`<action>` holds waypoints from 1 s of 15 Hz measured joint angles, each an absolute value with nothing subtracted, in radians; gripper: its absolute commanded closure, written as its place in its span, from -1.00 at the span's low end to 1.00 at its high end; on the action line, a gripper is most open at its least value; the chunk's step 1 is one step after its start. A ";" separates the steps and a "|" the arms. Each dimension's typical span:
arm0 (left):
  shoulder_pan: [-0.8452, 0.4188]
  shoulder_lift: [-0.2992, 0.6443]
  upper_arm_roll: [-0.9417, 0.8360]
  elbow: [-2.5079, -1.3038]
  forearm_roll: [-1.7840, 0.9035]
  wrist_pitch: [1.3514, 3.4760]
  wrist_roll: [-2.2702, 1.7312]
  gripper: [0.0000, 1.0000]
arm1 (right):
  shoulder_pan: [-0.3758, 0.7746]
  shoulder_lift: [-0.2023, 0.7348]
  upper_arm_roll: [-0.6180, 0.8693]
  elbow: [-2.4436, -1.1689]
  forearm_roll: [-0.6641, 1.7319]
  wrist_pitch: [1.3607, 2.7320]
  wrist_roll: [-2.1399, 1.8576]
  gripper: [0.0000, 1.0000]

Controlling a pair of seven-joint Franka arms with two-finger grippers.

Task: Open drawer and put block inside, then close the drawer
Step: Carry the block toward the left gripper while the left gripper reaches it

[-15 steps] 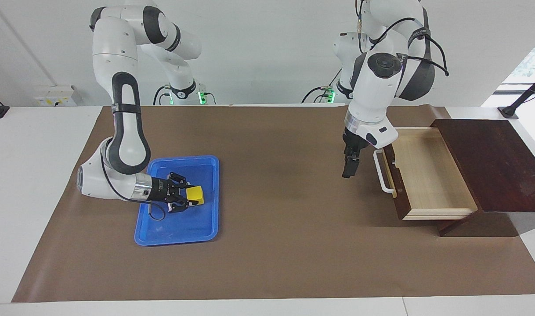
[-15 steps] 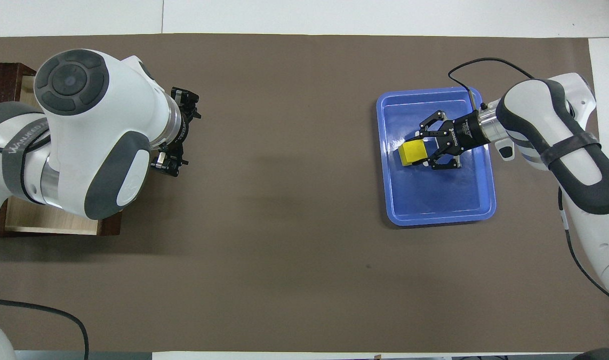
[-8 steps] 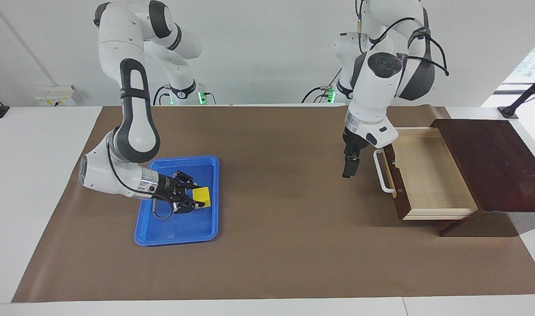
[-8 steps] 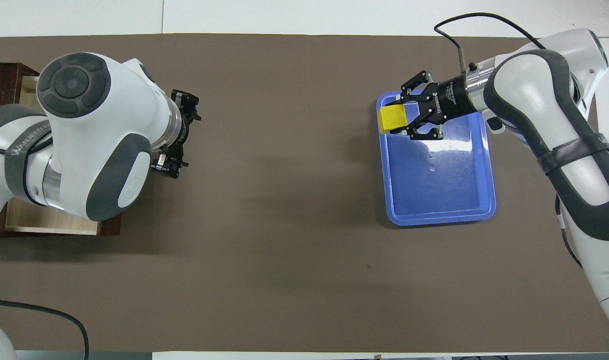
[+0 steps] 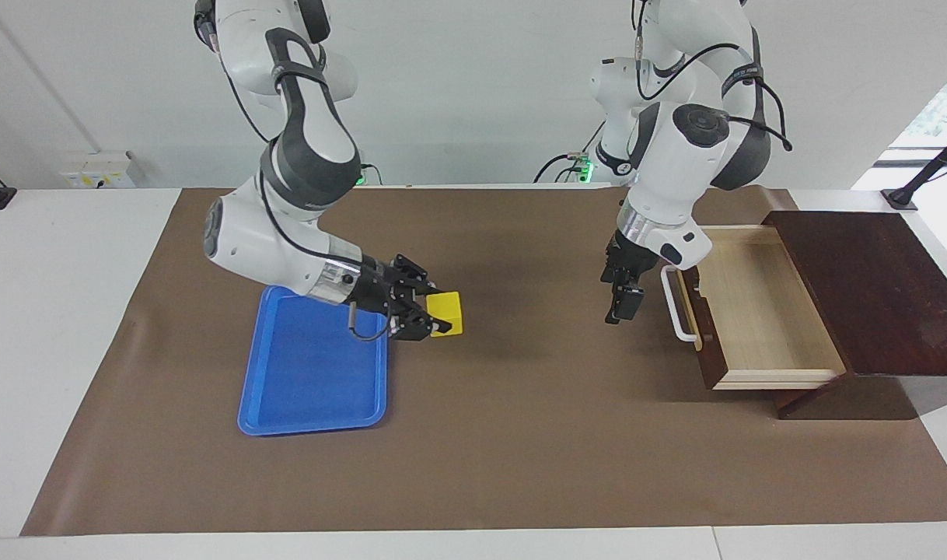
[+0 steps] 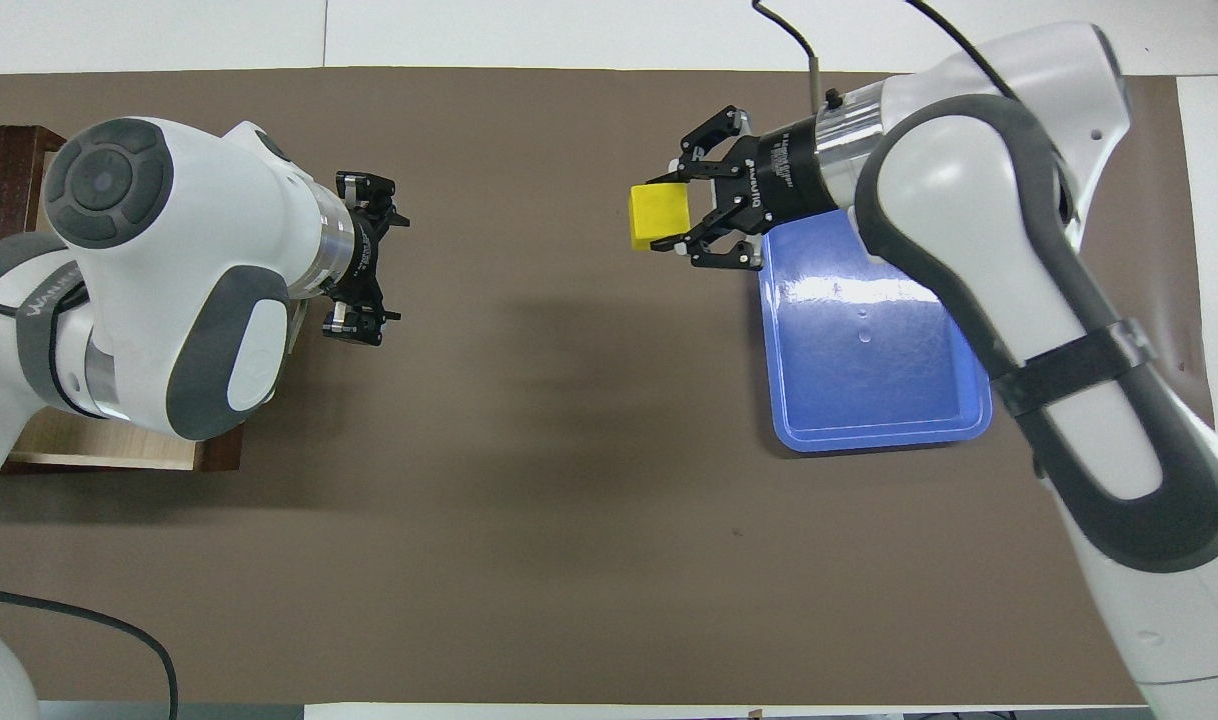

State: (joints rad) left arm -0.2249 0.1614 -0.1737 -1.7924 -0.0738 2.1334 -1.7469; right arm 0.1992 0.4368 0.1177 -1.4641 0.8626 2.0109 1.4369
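Block (image 5: 446, 313): up off the tray (image 5: 312, 404), pinched in right gripper (image 5: 429, 313) fingers, drawer-bound.
Drawer (image 5: 761, 311): open, waiting.
Left gripper (image 5: 623, 309): fingers spread, empty, beside handle.

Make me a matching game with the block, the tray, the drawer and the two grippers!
Things:
1. block
2. tray
3. drawer
4. left gripper

States:
A. pulled open, nothing in it
B. open, in the air beside the drawer's handle
C. gripped by the right gripper, over the mat
D. blue, lying on the mat with nothing in it

Pairs: 1-C, 2-D, 3-A, 4-B
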 measured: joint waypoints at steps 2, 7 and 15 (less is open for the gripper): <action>-0.254 0.166 -0.178 -1.797 -0.128 2.187 -1.777 -1.00 | 0.278 0.439 0.118 -1.467 0.863 2.097 1.480 1.00; -0.346 0.190 -0.183 -1.797 -0.157 2.285 -1.887 -1.00 | 0.351 0.444 0.118 -1.479 0.863 2.180 1.522 1.00; -0.350 0.196 -0.180 -1.797 -0.241 2.380 -1.898 -1.00 | 0.346 0.444 0.108 -1.486 0.864 2.179 1.522 1.00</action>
